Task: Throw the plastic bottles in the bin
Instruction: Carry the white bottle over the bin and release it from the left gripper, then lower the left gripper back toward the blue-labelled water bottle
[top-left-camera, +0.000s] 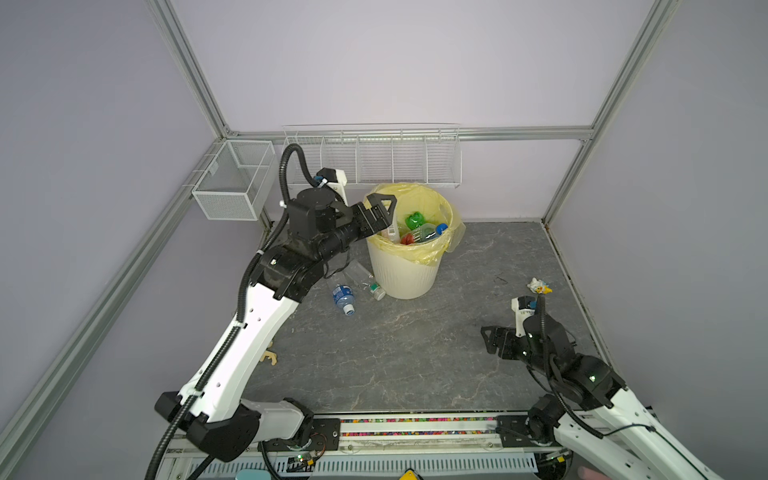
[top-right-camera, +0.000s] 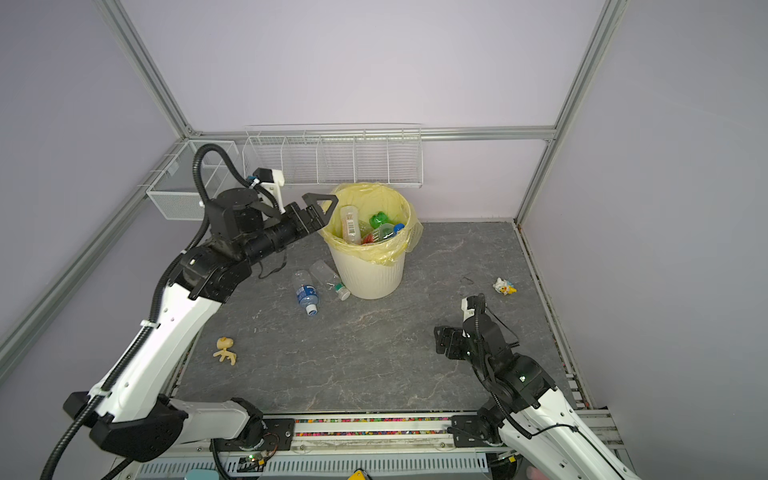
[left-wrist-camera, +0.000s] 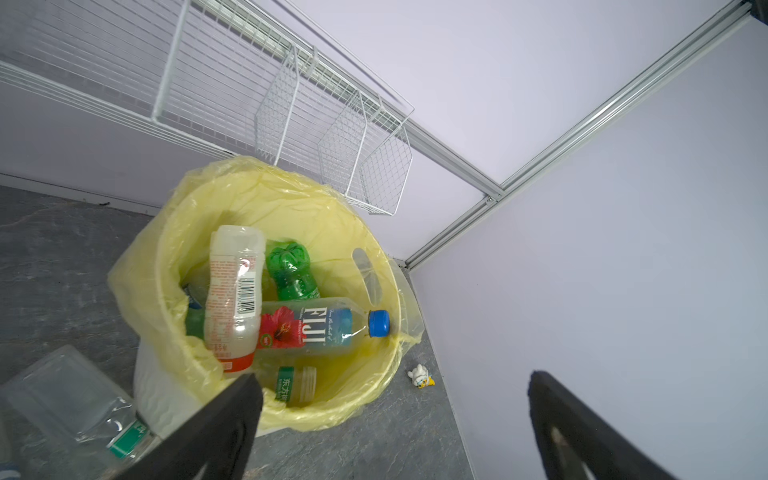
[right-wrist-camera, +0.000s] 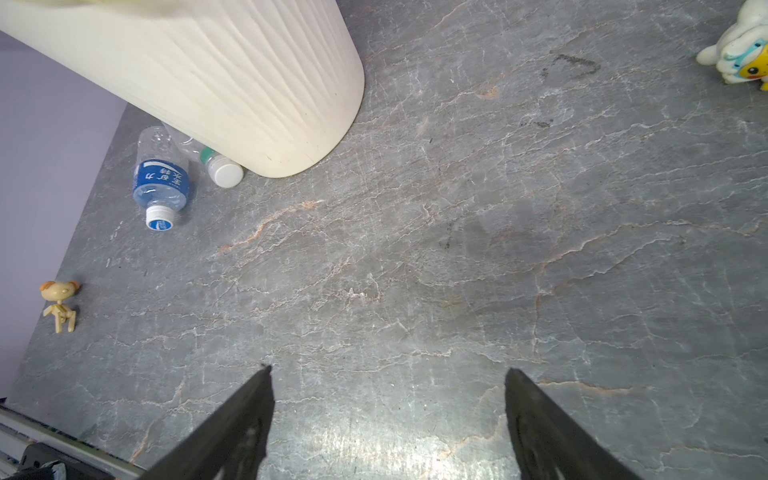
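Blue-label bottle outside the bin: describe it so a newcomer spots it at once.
Find the cream ribbed bin with its yellow bag. At its foot, toward the left arm, two clear bottles lie on the table. The blue-label bottle is farther from the bin; its neighbour, the green-band bottle, has a white cap.

The left arm (top-left-camera: 266, 316) and right arm (top-left-camera: 636, 419) wear glossy white shells over matte black joints. The left gripper (top-left-camera: 381, 216) has black fingers with triangular cut-outs; behind its jaws sit a round black drum and a white camera bracket (top-left-camera: 337, 178). A ribbed black hose (top-left-camera: 286, 166) runs back from there, strapped on with white ties. The right gripper (top-left-camera: 491, 338) is black too, a green light (top-left-camera: 592, 378) glowing behind its jaws.
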